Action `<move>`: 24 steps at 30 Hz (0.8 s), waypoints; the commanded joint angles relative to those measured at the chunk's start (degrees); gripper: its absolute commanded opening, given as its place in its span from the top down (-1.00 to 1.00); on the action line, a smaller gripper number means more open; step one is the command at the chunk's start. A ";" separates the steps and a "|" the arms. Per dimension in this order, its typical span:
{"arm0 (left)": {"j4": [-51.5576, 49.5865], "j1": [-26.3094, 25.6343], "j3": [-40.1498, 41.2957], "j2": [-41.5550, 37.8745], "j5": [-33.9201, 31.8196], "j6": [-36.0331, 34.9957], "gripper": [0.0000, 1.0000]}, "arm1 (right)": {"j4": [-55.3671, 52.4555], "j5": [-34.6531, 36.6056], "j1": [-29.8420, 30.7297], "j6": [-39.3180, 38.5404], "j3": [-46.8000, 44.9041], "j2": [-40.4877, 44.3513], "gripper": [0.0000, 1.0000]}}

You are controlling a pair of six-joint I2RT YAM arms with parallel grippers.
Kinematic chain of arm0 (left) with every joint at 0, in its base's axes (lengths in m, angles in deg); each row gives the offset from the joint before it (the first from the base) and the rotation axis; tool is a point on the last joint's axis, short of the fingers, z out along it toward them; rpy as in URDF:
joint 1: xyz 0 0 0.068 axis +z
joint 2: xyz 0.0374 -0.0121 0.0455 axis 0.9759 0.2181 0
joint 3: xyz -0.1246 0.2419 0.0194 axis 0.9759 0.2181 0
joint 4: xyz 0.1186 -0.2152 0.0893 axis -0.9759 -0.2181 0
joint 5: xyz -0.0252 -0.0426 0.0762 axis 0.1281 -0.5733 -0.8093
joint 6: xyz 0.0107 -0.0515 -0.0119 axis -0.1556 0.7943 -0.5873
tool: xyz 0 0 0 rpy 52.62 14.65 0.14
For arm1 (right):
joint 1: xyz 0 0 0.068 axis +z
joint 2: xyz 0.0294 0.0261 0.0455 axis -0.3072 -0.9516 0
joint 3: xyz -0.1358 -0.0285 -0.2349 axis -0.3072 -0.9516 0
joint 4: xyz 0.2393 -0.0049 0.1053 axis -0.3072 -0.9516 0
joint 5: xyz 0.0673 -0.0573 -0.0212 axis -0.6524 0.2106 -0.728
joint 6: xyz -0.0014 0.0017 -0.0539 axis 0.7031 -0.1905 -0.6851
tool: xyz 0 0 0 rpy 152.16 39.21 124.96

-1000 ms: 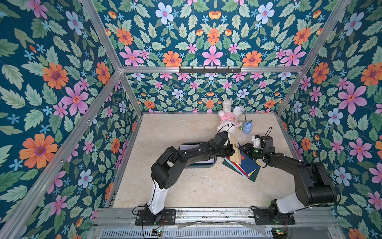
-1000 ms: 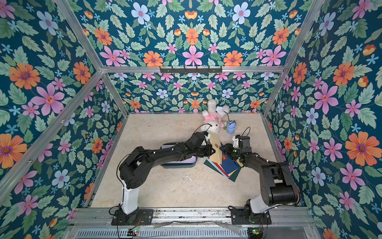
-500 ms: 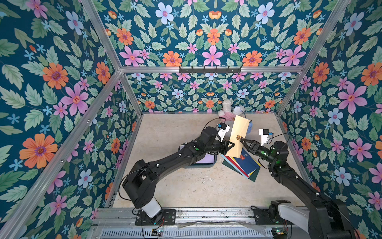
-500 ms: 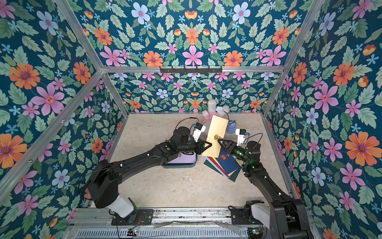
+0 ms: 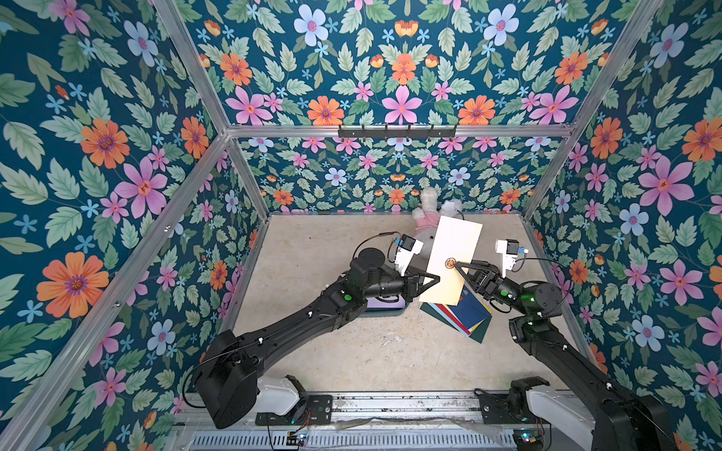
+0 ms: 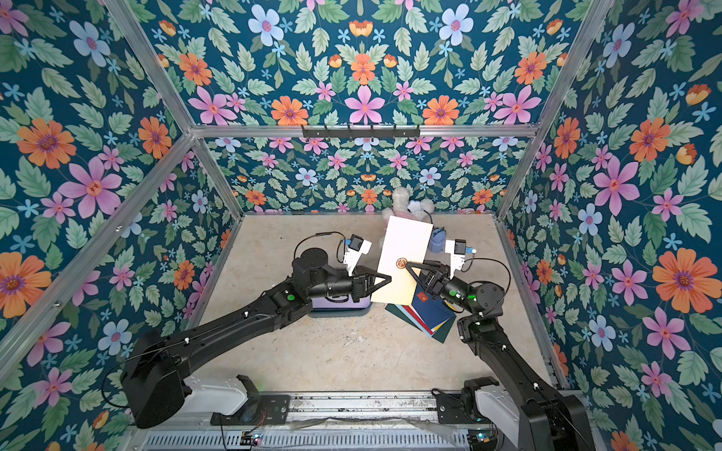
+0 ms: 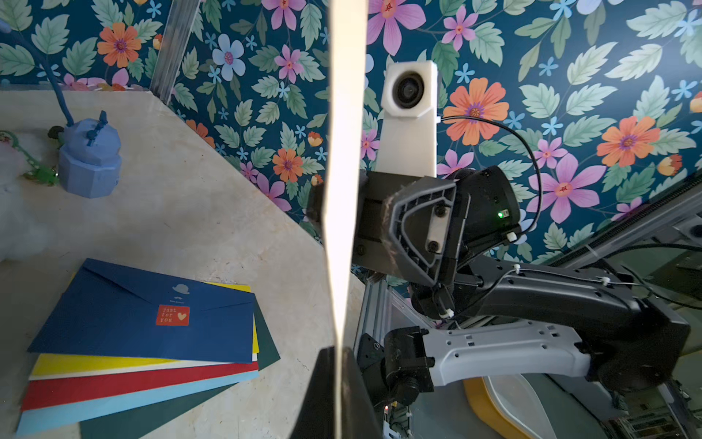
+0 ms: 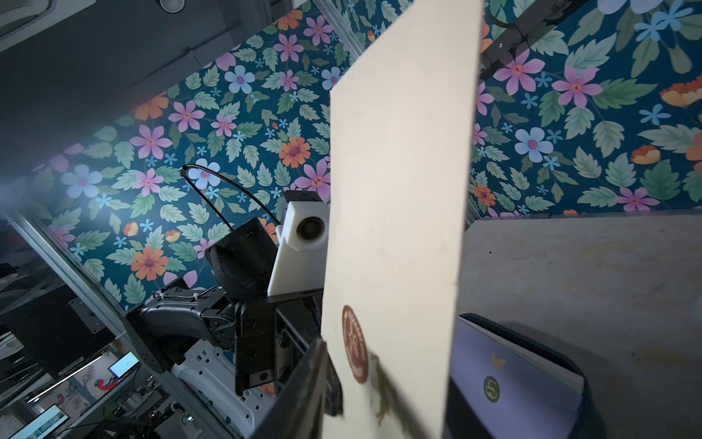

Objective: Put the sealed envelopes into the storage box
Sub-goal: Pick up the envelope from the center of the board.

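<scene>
Stretching toward each other: left gripper pinches the cream envelope aloft; right gripper straddles it, grip unclear.

Matt cream paper envelope; rough, dull beige tabletop.

At the desk's far edge lies what looks like a white-and-pink plush rabbit. A small light-blue bottle-like container stands just beside it. Floral walls enclose the desk.
</scene>
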 commanded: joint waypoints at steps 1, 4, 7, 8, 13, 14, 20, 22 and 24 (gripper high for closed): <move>4.89 0.57 1.33 -1.30 1.82 2.15 1.00 | 4.06 -2.05 0.65 1.27 0.73 0.37 0.66; 5.84 1.23 2.75 -2.31 1.62 3.42 0.86 | 4.32 -3.00 1.05 0.94 1.00 0.54 1.00; 3.44 1.92 4.09 -4.04 -0.88 3.25 0.08 | 1.02 -3.55 1.53 -2.13 2.15 0.99 1.00; 0.98 2.32 4.52 -5.10 -3.00 2.71 -0.14 | -4.17 -3.78 1.79 -5.50 3.66 1.07 1.00; -21.24 7.15 6.66 -12.45 -25.59 0.82 -0.54 | -38.68 2.29 8.40 -33.83 15.23 0.98 1.00; -26.54 8.82 7.48 -14.27 -31.06 1.10 -0.55 | -45.02 4.55 10.50 -40.35 17.94 0.02 1.00; -44.01 22.27 12.09 -25.87 -46.90 1.73 -0.63 | -73.28 8.02 17.35 -68.64 36.34 -12.25 1.00; -46.04 23.04 11.70 -28.89 -50.32 0.18 -0.65 | -80.44 12.01 19.94 -75.77 41.79 -16.51 1.00; -47.62 23.04 10.57 -30.53 -52.92 -1.54 -0.65 | -86.94 16.11 22.19 -82.26 47.96 -21.59 1.00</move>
